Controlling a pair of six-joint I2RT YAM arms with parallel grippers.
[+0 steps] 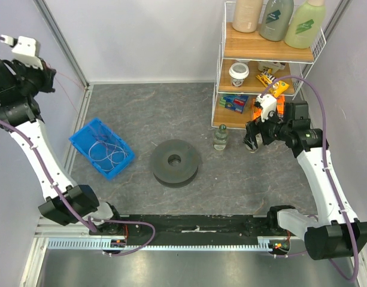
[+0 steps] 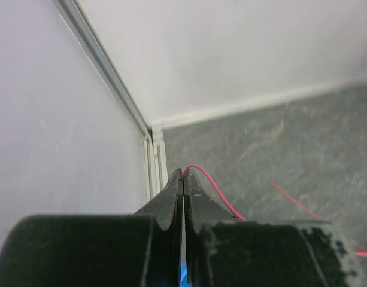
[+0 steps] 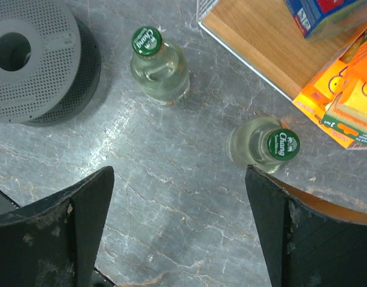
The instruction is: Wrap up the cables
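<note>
Thin pale cables (image 1: 106,149) lie in loose loops in a blue bin (image 1: 81,142) at the left. My left gripper (image 1: 51,76) is raised high by the left wall, shut on one thin pink-red cable (image 2: 216,190) that comes out at the fingertips of my left gripper (image 2: 184,173) and trails down toward the floor. The strand (image 1: 72,82) shows faintly in the top view. My right gripper (image 1: 252,143) is open and empty. In the right wrist view my right gripper (image 3: 178,173) hangs over bare floor. The dark grey perforated spool (image 1: 175,162) lies flat mid-floor, and also shows in the right wrist view (image 3: 33,60).
Two green-capped glass bottles stand near my right gripper, one (image 3: 158,63) toward the spool, one (image 3: 267,146) by the right finger. A wire shelf (image 1: 264,51) with bottles, a cup and snack boxes stands at the back right. Walls close in on the left and at the back.
</note>
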